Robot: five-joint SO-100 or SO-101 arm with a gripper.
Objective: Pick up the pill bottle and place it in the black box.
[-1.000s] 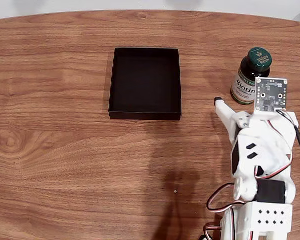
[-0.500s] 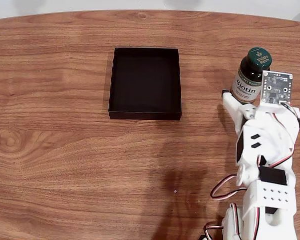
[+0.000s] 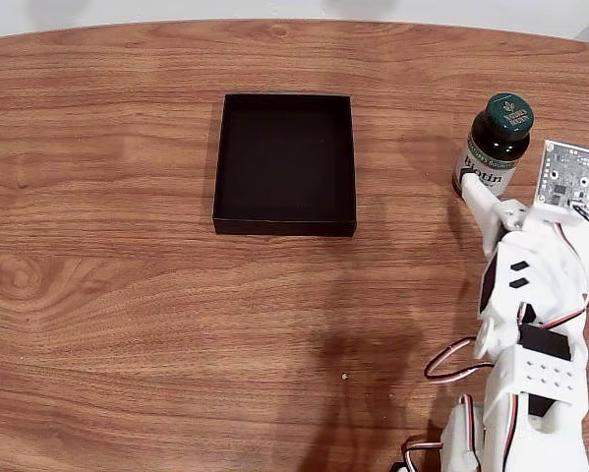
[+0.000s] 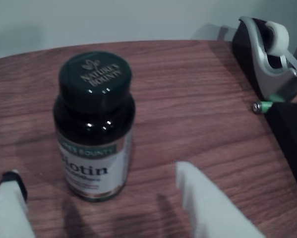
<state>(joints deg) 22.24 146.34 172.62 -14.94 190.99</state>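
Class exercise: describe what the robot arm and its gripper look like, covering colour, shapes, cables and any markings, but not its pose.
The arm is white plastic in blocky segments, with black motor blocks and small dark slots and holes. Thin red, black and white cables loop beside its lower segments. A small pale circuit board is mounted near the wrist. The gripper has white, tapered jaws; one fingertip carries a black tip.

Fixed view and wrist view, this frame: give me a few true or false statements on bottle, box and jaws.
1. The amber pill bottle with the dark green cap stands upright on the wooden table. True.
2. The bottle is inside the shallow matte black box. False: it stands to the box's right in the fixed view.
3. The gripper has its jaws open around the bottle. True.
4. The bottle is lifted. False: it rests on the table.
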